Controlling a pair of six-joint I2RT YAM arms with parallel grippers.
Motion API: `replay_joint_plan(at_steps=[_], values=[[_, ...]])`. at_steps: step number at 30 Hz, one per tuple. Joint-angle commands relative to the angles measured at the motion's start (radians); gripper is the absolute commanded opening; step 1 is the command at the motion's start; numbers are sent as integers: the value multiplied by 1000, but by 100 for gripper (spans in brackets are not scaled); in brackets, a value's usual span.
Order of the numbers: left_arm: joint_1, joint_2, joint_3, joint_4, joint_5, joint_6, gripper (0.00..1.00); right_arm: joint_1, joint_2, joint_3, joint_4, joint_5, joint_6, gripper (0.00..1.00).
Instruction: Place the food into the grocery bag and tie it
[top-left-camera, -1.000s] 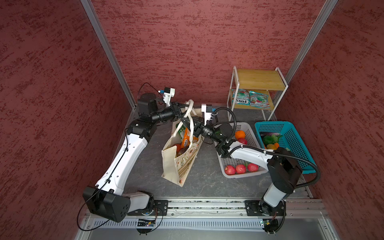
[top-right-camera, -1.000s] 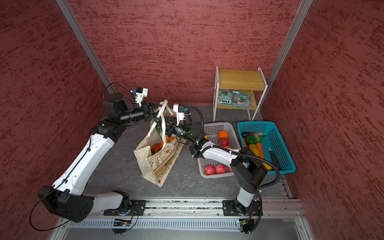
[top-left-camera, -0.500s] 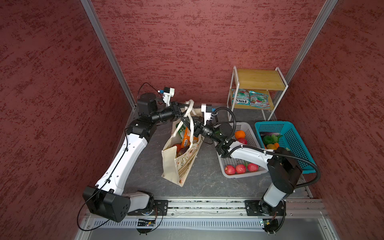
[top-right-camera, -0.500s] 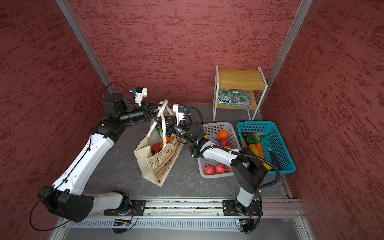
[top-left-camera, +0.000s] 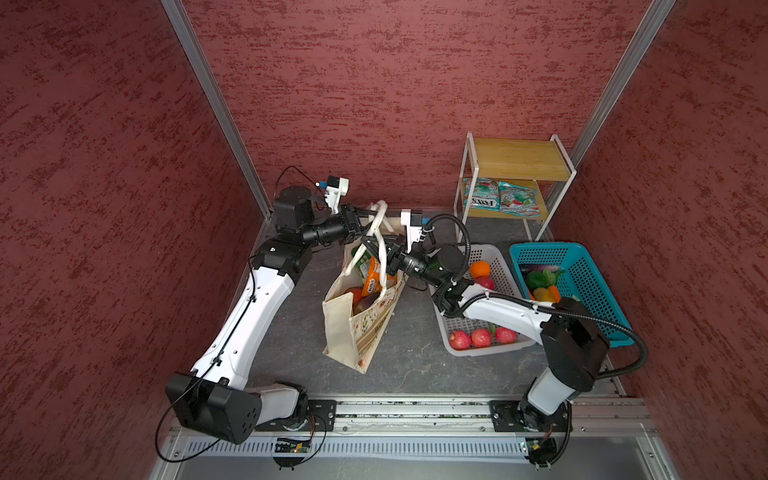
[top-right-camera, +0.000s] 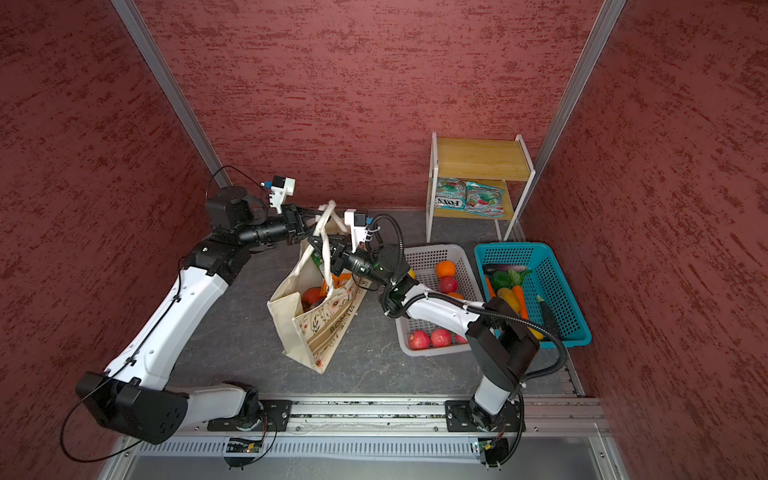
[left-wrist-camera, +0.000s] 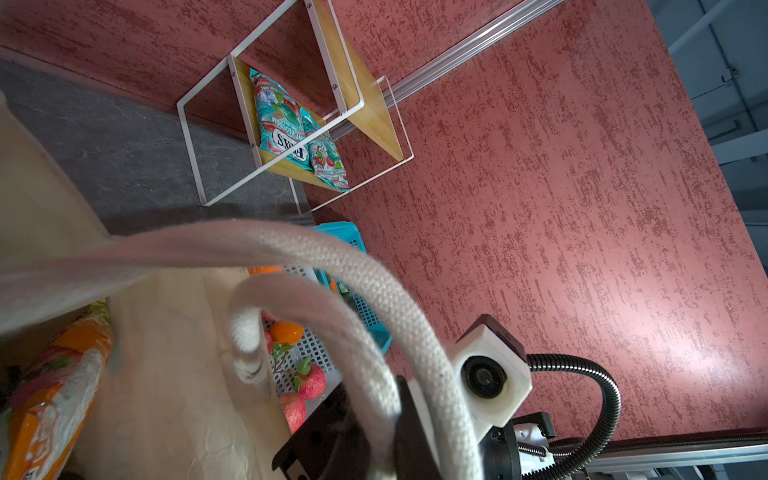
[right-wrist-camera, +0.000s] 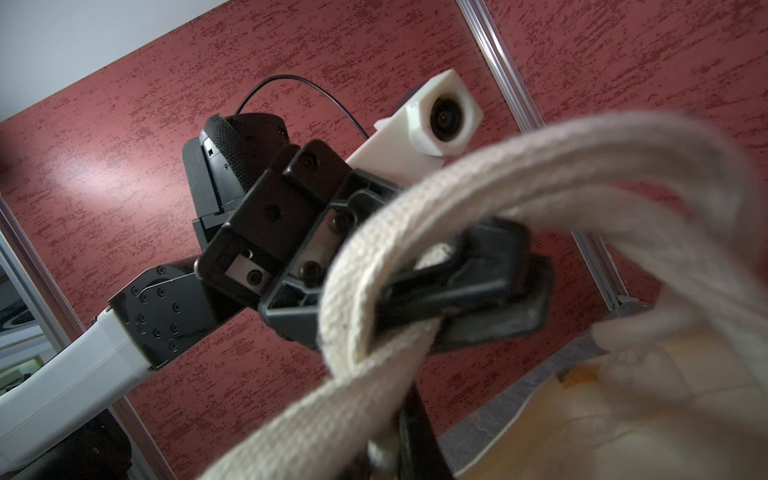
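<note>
So the grocery bag (top-left-camera: 361, 328) sits on the table (top-left-camera: 415, 361) between both arms with food (top-left-camera: 371, 284) inside, and its white handles (top-left-camera: 379, 226) are crossed over each other. The left end effector (top-left-camera: 365, 214) is pinched together up top with a loop wrapped round it. The right end effector (top-left-camera: 370, 245) is just below, against the straps, and it's gripping one. I'd guess each one pulls back to its own side.

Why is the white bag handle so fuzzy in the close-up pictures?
Left wrist view: the handle sits close to the lens, out of focus; light glares on the wall. Right wrist view: handle blurs at its near end, wall glare again. Both top views: grocery bag sharp.
</note>
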Motion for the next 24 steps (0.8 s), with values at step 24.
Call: replay_joint_plan(at_steps=[24], values=[[248,-196,-178,-76,144,33,0,-2,-267,-144,-373,276,-212,0]])
